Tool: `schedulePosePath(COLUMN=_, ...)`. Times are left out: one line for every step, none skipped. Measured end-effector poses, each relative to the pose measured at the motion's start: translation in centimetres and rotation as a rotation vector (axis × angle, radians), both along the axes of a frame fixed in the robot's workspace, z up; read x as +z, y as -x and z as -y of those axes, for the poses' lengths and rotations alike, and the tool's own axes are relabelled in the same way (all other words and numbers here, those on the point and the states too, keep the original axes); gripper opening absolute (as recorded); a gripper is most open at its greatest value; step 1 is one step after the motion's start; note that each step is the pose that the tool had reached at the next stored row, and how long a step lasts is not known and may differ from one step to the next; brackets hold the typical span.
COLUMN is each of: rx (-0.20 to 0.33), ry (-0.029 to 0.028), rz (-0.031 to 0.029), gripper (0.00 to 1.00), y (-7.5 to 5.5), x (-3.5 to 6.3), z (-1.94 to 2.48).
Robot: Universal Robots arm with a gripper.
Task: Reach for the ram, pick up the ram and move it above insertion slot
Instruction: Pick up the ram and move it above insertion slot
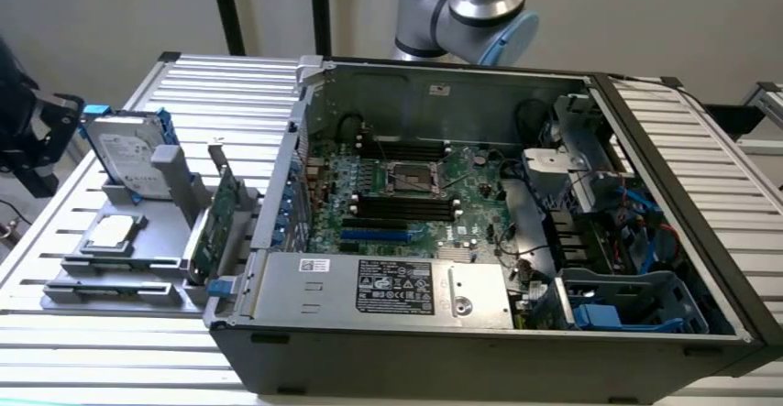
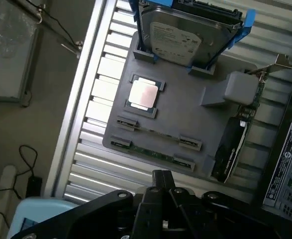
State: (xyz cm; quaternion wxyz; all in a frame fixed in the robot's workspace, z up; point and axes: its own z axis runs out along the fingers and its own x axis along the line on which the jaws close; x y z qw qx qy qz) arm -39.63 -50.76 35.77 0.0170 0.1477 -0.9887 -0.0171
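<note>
Slatted metal bench [image 1: 73, 333] carried open computer case [image 1: 490, 360], motherboard [image 1: 471, 172] exposed. Silver power supply [image 1: 391, 287] sat along near wall. Beside case, toward exterior view's left, grey holder [image 2: 185, 119] held hard drive [image 2: 178, 37] propped in blue bracket, processor chip [image 2: 144, 93] lying flat, green expansion card [image 1: 220, 218] standing on edge.

clear: above ram [image 2: 153, 152] | obstacles: expansion card [image 2: 234, 149] standing beside; hard drive [image 2: 185, 35] standing farther off
</note>
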Motion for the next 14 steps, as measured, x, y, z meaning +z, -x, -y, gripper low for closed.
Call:
schedulePosePath(rx=0.018, ry=0.0, rz=0.0, gripper=0.1, y=0.0, x=-0.01, z=0.0)
schedulePosePath(rx=0.036, ry=0.0001, rz=-0.0001, gripper=0.1, y=0.0, x=-0.02, z=0.0)
schedulePosePath(rx=0.054, ry=0.0001, rz=0.0, gripper=0.1, y=0.0, x=-0.04, z=0.0)
schedulePosePath(rx=0.072, ry=0.0001, rz=-0.0001, gripper=0.1, y=0.0, x=-0.05, z=0.0)
schedulePosePath(rx=0.091, ry=0.0, rz=0.0, gripper=0.1, y=0.0, x=-0.07, z=0.0)
schedulePosePath(rx=0.109, ry=0.0001, rz=0.0, gripper=0.1, y=0.0, x=-0.08, z=0.0)
schedulePosePath(rx=0.127, ry=0.0, rz=0.0, gripper=0.1, y=0.0, x=-0.1, z=0.0)
schedulePosePath(rx=0.145, ry=0.0001, rz=0.0, gripper=0.1, y=0.0, x=-0.12, z=0.0)
schedulePosePath(rx=0.163, ry=0.0, rz=0.0, gripper=0.1, y=0.0, x=-0.13, z=0.0)
schedulePosePath(rx=0.181, ry=0.0, rz=0.0, gripper=0.1, y=0.0, x=-0.15, z=0.0)
schedulePosePath(rx=0.199, ry=0.0001, rz=-0.0001, gripper=0.1, y=0.0, x=-0.16, z=0.0)
schedulePosePath(rx=0.217, ry=0.0, rz=0.0, gripper=0.1, y=0.0, x=-0.18, z=0.0)
schedulePosePath(rx=0.235, ry=0.0, rz=0.0, gripper=0.1, y=0.0, x=-0.2, z=0.0)
schedulePosePath(rx=0.254, ry=0.0, rz=0.0001, gripper=0.1, y=0.0, x=-0.22, z=0.0)
